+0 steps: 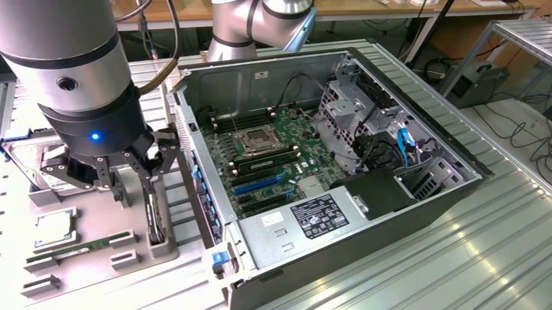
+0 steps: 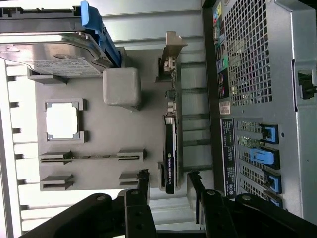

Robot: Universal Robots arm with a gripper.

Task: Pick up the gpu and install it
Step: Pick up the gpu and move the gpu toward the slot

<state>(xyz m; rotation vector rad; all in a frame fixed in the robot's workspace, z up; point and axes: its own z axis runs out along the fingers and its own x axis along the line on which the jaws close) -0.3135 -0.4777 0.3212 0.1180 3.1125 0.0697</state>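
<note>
The ribbed metal surface (image 1: 483, 271) carried a grey parts tray (image 1: 103, 223) and an open black computer case (image 1: 388, 239). Released jaws flanked the edge-standing black gpu (image 2: 170, 148). Cables (image 1: 518, 129) crossed the floor (image 1: 500, 155).

Tray (image 1: 103, 268): just beside the computer case (image 1: 448, 194), on the exterior view's left.
In tray: gpu (image 2: 170, 148) on edge, along the side nearest the case. Hard drive (image 2: 49, 52), processor (image 1: 53, 227) and memory stick (image 1: 74, 250) farther out.
Gripper (image 2: 168, 176): above gpu, one finger either side, clear of it.
</note>
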